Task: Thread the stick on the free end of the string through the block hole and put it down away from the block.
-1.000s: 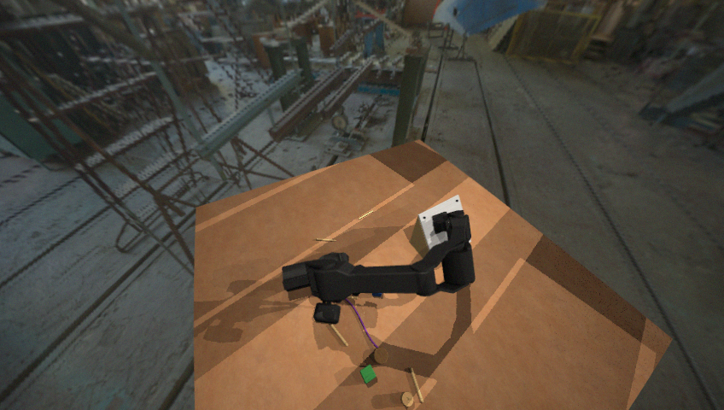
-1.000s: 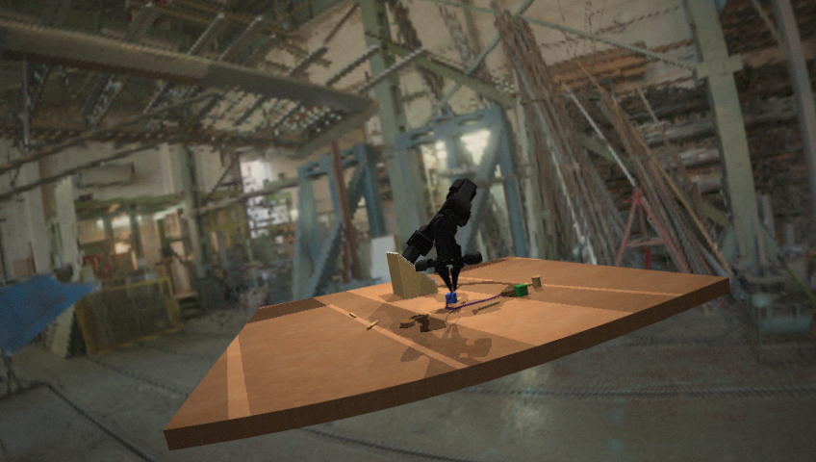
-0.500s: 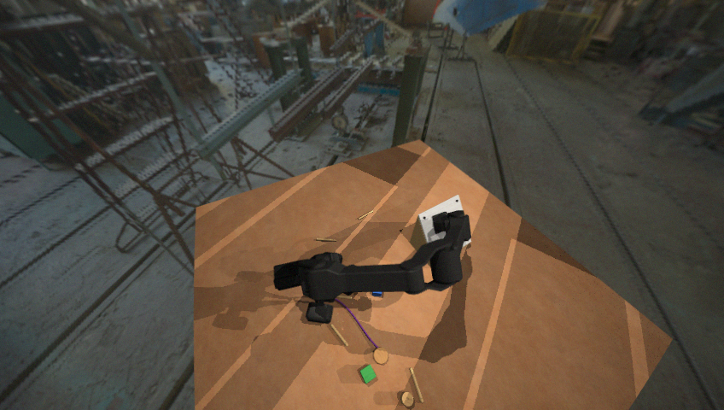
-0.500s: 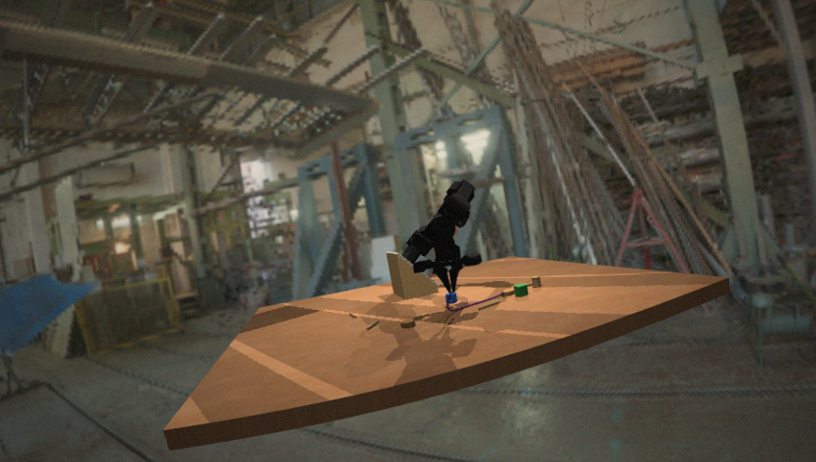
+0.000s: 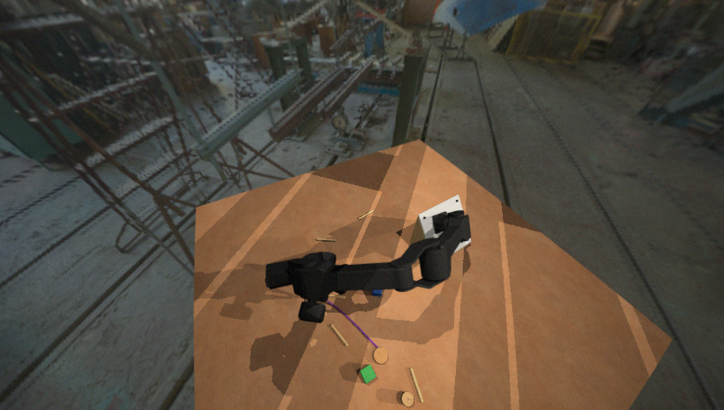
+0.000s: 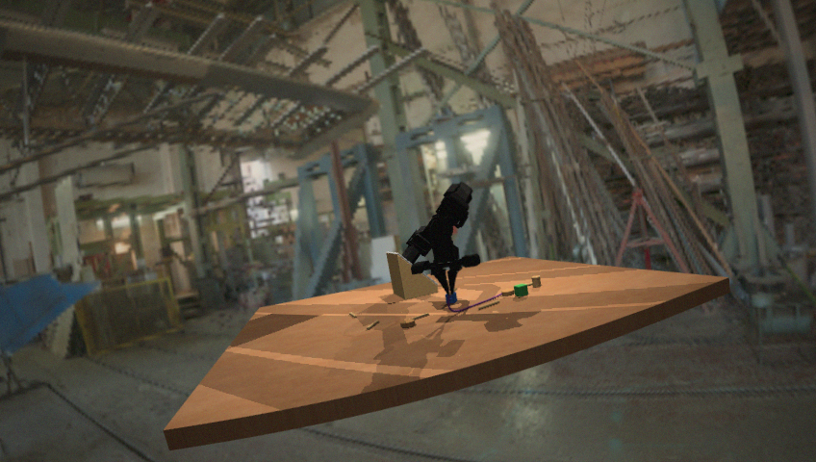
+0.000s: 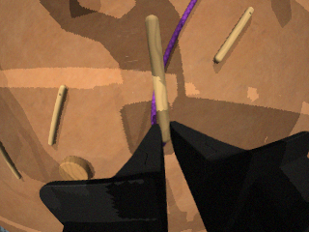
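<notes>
My gripper (image 7: pixel 164 130) (image 6: pixel 450 292) is shut on one end of a pale wooden stick (image 7: pixel 155 53). The stick points away from the fingertips, above the table. The purple string (image 7: pixel 184 19) (image 5: pixel 355 325) (image 6: pixel 474 305) passes behind the stick near the held end. It runs to the round wooden button (image 5: pixel 380 355) (image 6: pixel 508 294) on the table. A low wooden piece with a rounded outline (image 7: pixel 75 168) (image 6: pixel 407 323) lies left of the fingers in the wrist view. No hole shows in it, and I cannot tell whether it is the block. The arm hides the fingertips in the top view.
Loose sticks (image 7: pixel 234 34) (image 5: pixel 338 334) lie around. A blue cube (image 5: pixel 376 292) (image 6: pixel 450 299) is partly under the arm in the top view. A green cube (image 5: pixel 367 373) (image 6: pixel 520 290) and another round wooden piece (image 5: pixel 406 398) (image 6: pixel 536 281) stand near the button. The arm base has a white plate (image 5: pixel 446 204).
</notes>
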Tool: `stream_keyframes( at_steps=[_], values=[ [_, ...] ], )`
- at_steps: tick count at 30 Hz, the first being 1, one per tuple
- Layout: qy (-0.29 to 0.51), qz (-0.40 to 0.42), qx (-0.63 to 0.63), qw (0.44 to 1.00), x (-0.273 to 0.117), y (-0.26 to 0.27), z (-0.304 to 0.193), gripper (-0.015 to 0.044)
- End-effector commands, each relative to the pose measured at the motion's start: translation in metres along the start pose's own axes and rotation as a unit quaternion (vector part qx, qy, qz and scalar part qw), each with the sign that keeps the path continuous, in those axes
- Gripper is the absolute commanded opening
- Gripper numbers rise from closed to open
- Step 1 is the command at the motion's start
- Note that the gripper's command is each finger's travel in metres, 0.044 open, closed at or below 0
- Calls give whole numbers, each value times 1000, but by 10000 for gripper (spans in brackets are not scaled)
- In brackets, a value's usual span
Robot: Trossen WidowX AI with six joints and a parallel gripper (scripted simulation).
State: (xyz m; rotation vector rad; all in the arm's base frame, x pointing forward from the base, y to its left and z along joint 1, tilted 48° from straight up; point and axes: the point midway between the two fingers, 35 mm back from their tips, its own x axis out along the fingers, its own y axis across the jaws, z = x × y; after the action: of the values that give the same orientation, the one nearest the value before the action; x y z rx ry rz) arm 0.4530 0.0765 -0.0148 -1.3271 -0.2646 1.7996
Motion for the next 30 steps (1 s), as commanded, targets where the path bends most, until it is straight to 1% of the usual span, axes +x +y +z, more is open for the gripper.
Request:
stream_keyframes(
  at_steps=[1, 18, 30],
  values=[
    [1, 0, 1, 1000, 0, 2, -8, 0],
    [3, 0, 0, 1000, 1, 5, -28, 0],
    [4, 0, 0, 1000, 6, 10, -28, 0]
  ],
)
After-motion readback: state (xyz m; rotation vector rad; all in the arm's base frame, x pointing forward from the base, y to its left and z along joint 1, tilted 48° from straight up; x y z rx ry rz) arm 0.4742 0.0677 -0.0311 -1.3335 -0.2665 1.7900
